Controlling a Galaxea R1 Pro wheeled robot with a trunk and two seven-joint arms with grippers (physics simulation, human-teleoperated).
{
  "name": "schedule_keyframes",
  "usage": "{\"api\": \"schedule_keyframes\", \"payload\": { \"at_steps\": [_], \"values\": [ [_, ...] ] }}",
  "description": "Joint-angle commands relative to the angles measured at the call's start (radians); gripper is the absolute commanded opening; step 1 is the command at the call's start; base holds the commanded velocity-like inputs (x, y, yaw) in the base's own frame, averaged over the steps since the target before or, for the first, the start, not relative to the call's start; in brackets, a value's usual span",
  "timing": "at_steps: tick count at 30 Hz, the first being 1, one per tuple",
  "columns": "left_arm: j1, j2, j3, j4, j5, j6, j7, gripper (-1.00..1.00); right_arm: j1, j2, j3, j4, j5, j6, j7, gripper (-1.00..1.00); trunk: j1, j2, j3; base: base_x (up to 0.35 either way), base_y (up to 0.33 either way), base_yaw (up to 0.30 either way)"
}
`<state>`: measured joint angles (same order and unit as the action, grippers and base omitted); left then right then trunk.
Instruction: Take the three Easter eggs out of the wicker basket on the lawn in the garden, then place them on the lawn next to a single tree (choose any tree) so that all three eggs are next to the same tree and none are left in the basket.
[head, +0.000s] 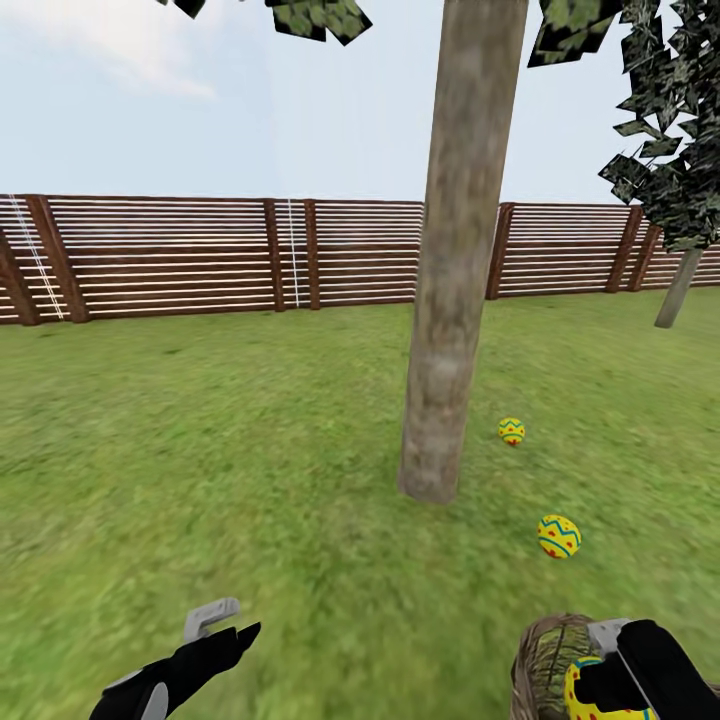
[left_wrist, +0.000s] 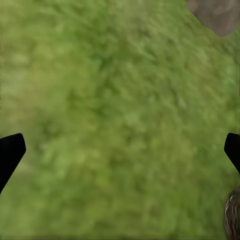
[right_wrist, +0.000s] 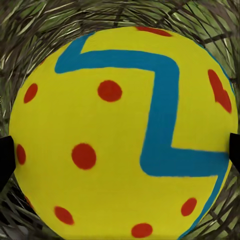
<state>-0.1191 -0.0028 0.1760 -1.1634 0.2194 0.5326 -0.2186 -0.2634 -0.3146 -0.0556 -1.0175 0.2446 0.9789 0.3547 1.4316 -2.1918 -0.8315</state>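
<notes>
From your head camera, the tree (head: 462, 250) rises from the lawn (head: 200, 450) with the slatted fence (head: 200, 255) well behind it. Two Easter eggs lie on the grass near its base: the nearer egg (head: 558, 536) sits on the side toward you and to the right of the trunk, the farther egg (head: 512, 431) just right of the trunk. The wicker basket (head: 545, 660) rests nearer to you than the tree, and your right end effector (head: 625, 690) reaches into it, its fingers on either side of the third egg (head: 585, 690). Your left end effector (head: 225, 635) hangs over bare grass, well to the left of the trunk.

Left wrist camera: its dark fingertips (left_wrist: 11, 152) stand wide apart above the grass (a bit of the trunk base (left_wrist: 217, 15) peeks in at one corner).

Right wrist camera: the third egg (right_wrist: 122, 132) lies inside the basket weave (right_wrist: 40, 25), between the fingertips (right_wrist: 6, 155); you cannot tell whether they press it.
</notes>
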Motion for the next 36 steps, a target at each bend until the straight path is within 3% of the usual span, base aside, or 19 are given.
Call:
{"api": "schedule_keyframes", "payload": {
  "at_steps": [1,36],
  "values": [
    [-0.001,0.000,0.002,-0.001,0.006,0.007,-0.002,1.00,0.000,0.001,-0.001,-0.001,0.010,0.003,0.010,-1.00,-0.004,0.007,0.002,0.000,0.000,0.000],
    [-0.001,-0.001,0.000,0.001,0.005,0.007,-0.002,1.00,0.000,0.003,-0.001,-0.001,0.012,0.003,0.010,-1.00,-0.138,0.252,0.112,-0.004,0.018,0.000]
  ]
}}
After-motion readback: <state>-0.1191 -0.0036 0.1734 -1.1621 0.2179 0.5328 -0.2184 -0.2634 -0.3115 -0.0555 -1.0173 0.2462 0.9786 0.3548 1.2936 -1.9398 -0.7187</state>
